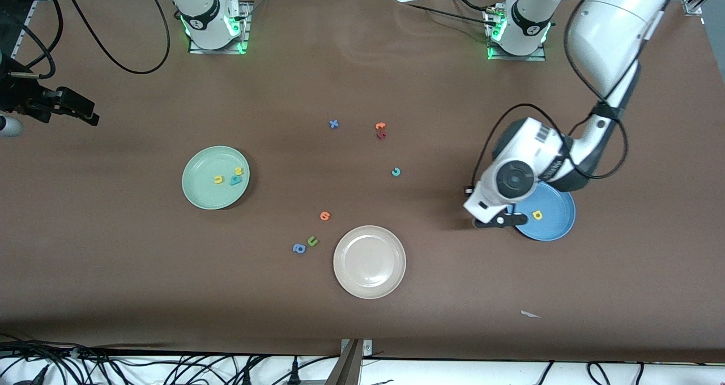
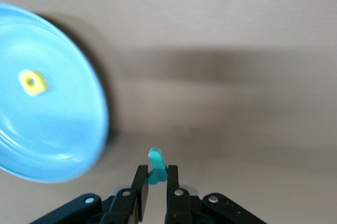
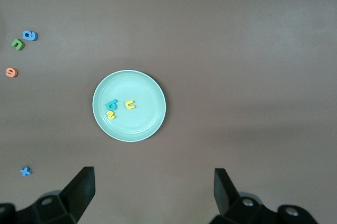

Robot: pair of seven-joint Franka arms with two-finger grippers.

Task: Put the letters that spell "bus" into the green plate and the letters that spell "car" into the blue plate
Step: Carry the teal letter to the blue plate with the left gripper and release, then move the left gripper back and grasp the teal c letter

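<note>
My left gripper (image 2: 157,174) is shut on a small teal letter r (image 2: 156,158). It hangs over the bare table right beside the rim of the blue plate (image 1: 558,226), on the side toward the right arm's end. A yellow a (image 1: 537,215) lies in that blue plate (image 2: 63,129). The teal c (image 1: 396,172) lies on the table toward the middle. The green plate (image 1: 198,192) holds the yellow u (image 1: 218,179), the teal b (image 1: 235,180) and the yellow s (image 1: 238,171). My right gripper (image 3: 154,192) waits open and empty, high up at the right arm's end of the table (image 1: 79,112).
A beige-white plate (image 1: 369,286) lies near the front edge. Beside it are an orange letter (image 1: 324,215), a green u (image 1: 312,241) and a blue a (image 1: 299,248). Nearer the bases lie a blue x (image 1: 333,124) and an orange and a dark red letter (image 1: 380,130).
</note>
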